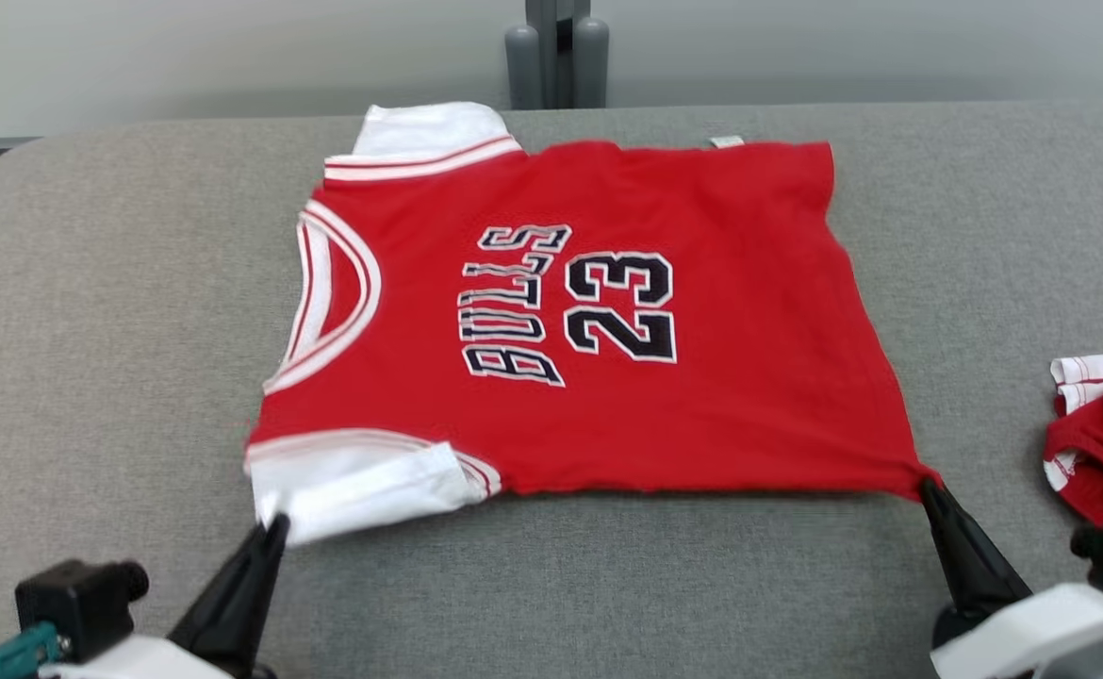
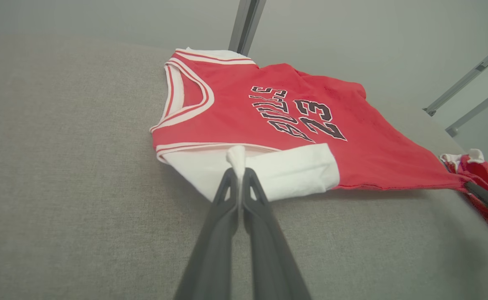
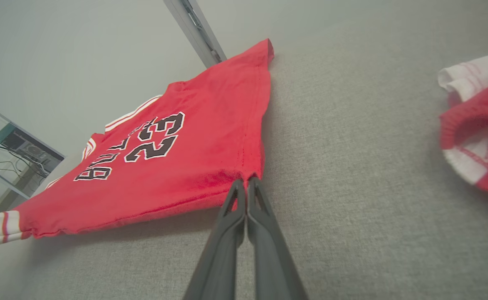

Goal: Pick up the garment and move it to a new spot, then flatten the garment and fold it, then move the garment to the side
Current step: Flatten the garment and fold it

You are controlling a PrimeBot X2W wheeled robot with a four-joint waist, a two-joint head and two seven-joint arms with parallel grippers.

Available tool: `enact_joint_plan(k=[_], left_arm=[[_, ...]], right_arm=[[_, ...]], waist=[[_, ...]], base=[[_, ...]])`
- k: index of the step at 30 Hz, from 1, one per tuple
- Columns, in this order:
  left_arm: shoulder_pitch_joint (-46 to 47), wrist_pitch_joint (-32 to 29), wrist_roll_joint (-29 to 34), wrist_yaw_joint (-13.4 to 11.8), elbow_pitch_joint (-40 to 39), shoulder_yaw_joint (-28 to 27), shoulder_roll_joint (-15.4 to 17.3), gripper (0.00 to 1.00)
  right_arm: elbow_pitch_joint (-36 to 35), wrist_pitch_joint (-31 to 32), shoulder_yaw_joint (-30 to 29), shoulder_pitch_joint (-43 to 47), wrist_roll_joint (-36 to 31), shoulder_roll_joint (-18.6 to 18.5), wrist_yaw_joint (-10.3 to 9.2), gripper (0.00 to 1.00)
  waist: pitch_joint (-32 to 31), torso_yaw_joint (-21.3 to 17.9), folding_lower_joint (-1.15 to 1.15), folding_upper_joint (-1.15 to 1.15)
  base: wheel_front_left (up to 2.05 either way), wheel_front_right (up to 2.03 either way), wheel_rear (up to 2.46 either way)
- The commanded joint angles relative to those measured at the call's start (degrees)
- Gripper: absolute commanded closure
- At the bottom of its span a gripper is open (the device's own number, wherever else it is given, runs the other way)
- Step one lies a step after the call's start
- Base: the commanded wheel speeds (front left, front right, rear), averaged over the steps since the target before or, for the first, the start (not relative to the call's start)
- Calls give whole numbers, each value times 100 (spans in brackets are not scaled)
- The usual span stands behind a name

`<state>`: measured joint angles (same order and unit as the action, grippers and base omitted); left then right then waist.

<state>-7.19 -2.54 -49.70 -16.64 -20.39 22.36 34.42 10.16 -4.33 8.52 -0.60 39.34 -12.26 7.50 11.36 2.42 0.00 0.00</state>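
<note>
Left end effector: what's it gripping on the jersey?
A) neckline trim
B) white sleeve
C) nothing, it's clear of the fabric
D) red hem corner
B: the left end effector is shut on a pinch of the white sleeve of the jersey. The red hem corner is held by the right end effector.

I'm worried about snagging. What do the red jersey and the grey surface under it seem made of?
Red jersey with white sleeves: seemingly soft matte knit; it creases and stretches at the pinched corner. Grey surface: likely matte woven cloth; fine flecked weave shows.
</note>
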Motion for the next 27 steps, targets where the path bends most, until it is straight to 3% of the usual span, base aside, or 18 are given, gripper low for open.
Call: enact_joint_plan(k=[1,6,16,23,27], left_arm=[[-210,-124,-100,-65,-159,-26,108,100],[-696,-516,-375,-148,-580,0,378,100],[-985,-708,-517,-146,-1188,-100,705,100],[-261,-894,-416,277,-1066,-160,936,100],[361,-924,-473,620,-746,-143,834,100]], right_arm=[[-224,204,-228,297,-139,48,-2,100],[-974,845,-889,1122,-452,419,-2,100],[-2007,1624,-1357,1771,-841,805,-2,100],[-2140,1762,-1406,1204,-947,896,-2,100],[-1956,1746,-1347,689,-1045,912,-2,100]], waist=[[-66,47,0,0],[-158,112,0,0],[-110,45,0,0],[86,-1,0,0],[209,-11,0,0]], base=[[0,0,0],[0,0,0],[0,0,0],[0,0,0],[0,0,0]])
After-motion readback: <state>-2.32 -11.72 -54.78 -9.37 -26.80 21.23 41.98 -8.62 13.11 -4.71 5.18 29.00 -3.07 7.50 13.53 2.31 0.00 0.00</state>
